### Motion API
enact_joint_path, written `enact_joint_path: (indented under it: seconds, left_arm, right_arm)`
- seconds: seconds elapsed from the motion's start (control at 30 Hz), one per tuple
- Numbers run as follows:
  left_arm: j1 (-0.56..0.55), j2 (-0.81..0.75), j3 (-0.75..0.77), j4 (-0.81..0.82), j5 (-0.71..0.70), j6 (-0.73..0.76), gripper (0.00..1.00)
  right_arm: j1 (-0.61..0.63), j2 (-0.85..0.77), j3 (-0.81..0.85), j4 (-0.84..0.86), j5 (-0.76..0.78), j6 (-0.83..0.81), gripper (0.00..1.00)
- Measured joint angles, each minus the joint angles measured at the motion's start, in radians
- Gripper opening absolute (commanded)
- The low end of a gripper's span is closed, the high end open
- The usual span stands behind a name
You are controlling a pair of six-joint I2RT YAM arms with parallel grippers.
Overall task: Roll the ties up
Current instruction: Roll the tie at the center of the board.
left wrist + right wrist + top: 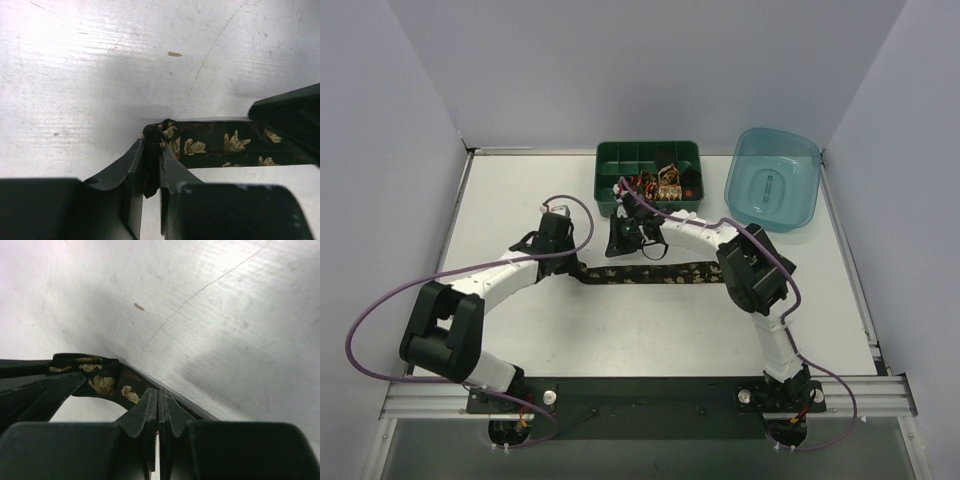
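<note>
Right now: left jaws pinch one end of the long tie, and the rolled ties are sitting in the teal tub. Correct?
One slip. The rolled ties sit in the green compartment tray, not in the teal tub. The top external view shows this. The rest holds: in the left wrist view the left jaws pinch one end of the long tie.

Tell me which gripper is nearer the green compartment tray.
Right. The right gripper is just short of the near wall of the green compartment tray, over the necktie; the left gripper is farther off, at the necktie's left end.
</note>
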Motion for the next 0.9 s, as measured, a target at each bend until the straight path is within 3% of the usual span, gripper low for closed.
enact_joint_path:
  seconds: [0.47,0.9]
  left_arm:
    - [-0.22,0.149,0.232,-0.259,-0.372,0.053,0.0]
    - [-0.471,0.484,0.56,-0.596,-0.752,-0.038,0.0]
  right_arm:
    - [-0.055,-0.102,-0.116,0.05,-0.045,0.04,0.0]
    - [-0.161,-0.231,-0.276,0.069,-0.071,0.053,0.0]
